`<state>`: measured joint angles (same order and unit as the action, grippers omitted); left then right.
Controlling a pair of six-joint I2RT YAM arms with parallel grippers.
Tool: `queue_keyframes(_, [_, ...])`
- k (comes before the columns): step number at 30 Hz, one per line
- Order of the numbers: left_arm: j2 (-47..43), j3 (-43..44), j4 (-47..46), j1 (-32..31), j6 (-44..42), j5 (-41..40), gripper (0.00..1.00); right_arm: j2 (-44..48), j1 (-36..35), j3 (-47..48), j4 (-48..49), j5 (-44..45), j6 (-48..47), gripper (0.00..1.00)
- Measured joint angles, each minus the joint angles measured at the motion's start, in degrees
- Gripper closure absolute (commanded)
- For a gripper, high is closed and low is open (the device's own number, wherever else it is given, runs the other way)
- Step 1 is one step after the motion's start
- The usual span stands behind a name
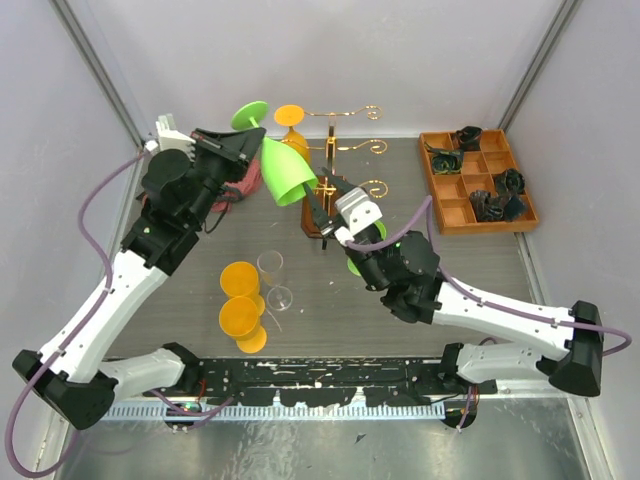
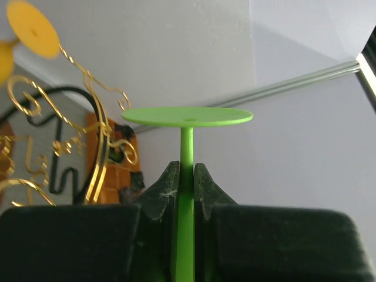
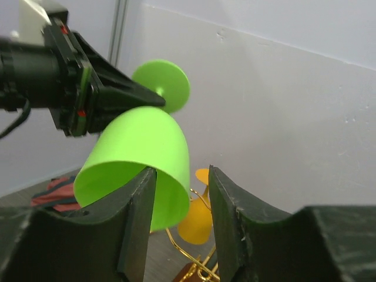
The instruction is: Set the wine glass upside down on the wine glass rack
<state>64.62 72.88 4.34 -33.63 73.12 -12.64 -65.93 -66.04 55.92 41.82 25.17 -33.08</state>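
Observation:
A green wine glass [image 1: 285, 172] hangs tilted in the air left of the wine glass rack [image 1: 345, 150], bowl pointing down and to the right. My left gripper [image 1: 258, 140] is shut on its stem [image 2: 186, 150], just below the round foot [image 2: 188, 116]. My right gripper [image 3: 182, 176] is open. The rim of the green bowl [image 3: 141, 147] lies between its fingers without being pinched. An orange glass [image 1: 290, 125] hangs upside down on the gold rack [image 2: 100, 153].
Two orange glasses [image 1: 240, 280] [image 1: 240, 316] and one clear glass stand on the table in front of the left arm. A brown compartment tray [image 1: 437, 190] with dark items sits at the right. A reddish cloth [image 1: 238, 192] lies behind the left arm.

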Motion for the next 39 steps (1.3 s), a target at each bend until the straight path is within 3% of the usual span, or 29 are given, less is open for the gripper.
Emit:
queue_keyframes(12, [-0.7,2.1,-4.3,4.0,-38.7,-6.0,0.96,8.0,0.0,2.2,-19.6,9.2,3.5,0.46])
queue_keyframes(16, [-0.1,0.8,-8.6,6.7,-50.6,-2.3,0.99,11.1,0.0,4.5,-27.0,11.9,5.8,0.46])
queue_keyframes(20, [1.8,-0.5,-12.3,13.4,-58.4,5.4,1.00,14.5,0.0,6.3,-34.4,15.0,8.1,0.47])
queue_keyframes(28, [9.6,-11.8,-29.0,26.1,-62.1,22.3,1.00,21.4,0.0,7.3,-46.0,19.7,13.4,0.47])
queue_keyframes(34, [16.3,-21.7,-44.3,27.3,-61.2,33.1,1.00,23.8,0.0,6.2,-48.0,23.3,13.7,0.46])
queue_keyframes(39, [21.9,-28.1,-63.9,27.1,-54.8,38.6,1.00,24.0,0.0,4.9,-49.1,24.9,13.5,0.46])
